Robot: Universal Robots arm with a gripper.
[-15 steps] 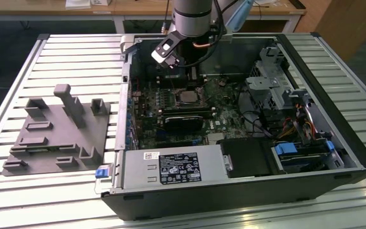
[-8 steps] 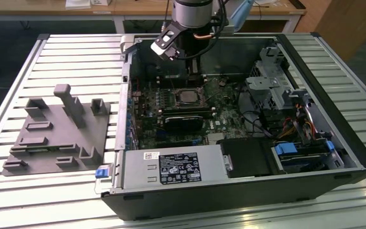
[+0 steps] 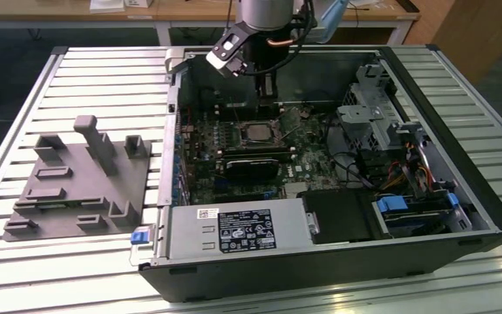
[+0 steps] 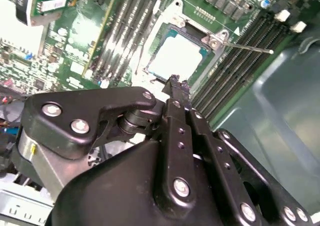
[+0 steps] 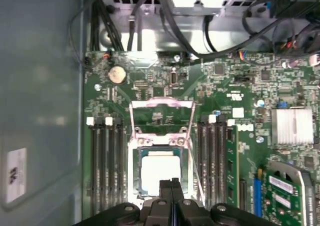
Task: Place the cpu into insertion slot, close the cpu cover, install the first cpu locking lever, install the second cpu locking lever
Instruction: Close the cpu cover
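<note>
Room over the cpu cover (image 5: 159,142) is open for the claw (image 5: 170,184). Memory slots (image 5: 107,161) stand close on both sides, and a thin locking lever (image 4: 247,46) juts over one bank.

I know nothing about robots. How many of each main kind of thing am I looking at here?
Robot arm: 1
Open computer case: 1
Green circuit board: 1
cpu: 1
Grey fixture: 1
Slatted table: 1
Total: 6
</note>
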